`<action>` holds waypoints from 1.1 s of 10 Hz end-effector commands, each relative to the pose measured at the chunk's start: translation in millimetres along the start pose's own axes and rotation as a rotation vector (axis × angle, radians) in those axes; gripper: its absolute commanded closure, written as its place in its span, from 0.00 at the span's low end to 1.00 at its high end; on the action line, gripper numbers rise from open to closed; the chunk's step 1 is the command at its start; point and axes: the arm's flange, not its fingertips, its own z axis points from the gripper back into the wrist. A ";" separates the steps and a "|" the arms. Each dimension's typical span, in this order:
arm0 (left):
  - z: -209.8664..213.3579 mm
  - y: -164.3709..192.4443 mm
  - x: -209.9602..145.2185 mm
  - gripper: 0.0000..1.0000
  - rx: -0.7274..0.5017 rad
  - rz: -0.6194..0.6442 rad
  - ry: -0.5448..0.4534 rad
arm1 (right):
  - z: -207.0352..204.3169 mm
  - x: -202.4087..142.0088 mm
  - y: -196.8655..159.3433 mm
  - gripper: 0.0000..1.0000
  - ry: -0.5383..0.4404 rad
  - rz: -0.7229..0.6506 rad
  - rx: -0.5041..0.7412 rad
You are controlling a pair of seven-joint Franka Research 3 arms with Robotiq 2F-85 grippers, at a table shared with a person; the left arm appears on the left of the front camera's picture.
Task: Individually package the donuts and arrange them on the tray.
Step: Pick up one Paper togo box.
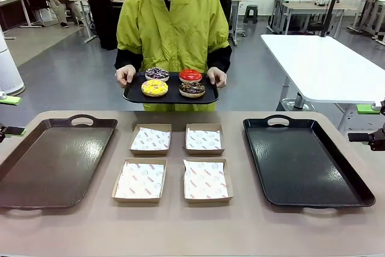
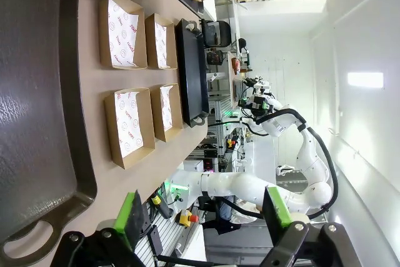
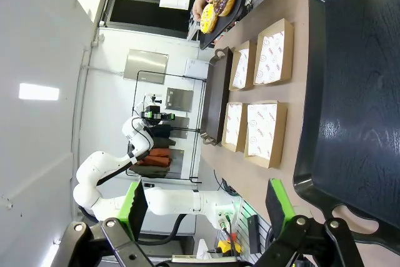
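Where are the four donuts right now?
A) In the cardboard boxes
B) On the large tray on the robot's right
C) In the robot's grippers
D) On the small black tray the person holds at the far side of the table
D: the donuts all sit on the small black tray, gripped at both ends by the person's hands, while the cardboard boxes hold just paper.

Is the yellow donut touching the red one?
Apart. The front view shows the yellow donut at the small tray's near left and the red donut at its far right, with bare black tray between them.
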 end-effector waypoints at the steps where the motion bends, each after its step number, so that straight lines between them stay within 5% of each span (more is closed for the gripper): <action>1: 3.5 -0.5 -0.6 0.00 -0.014 -0.006 -0.003 | 0.6 0.2 -0.2 0.00 -0.004 0.001 0.012; 9: 3.5 -0.5 -0.6 0.00 -0.014 -0.006 -0.003 | 0.0 0.0 0.0 0.00 0.000 0.000 0.000; 11: 3.5 -0.5 -0.6 0.00 -0.014 -0.006 -0.003 | -20.2 28.5 39.9 0.00 -0.028 -0.094 -0.111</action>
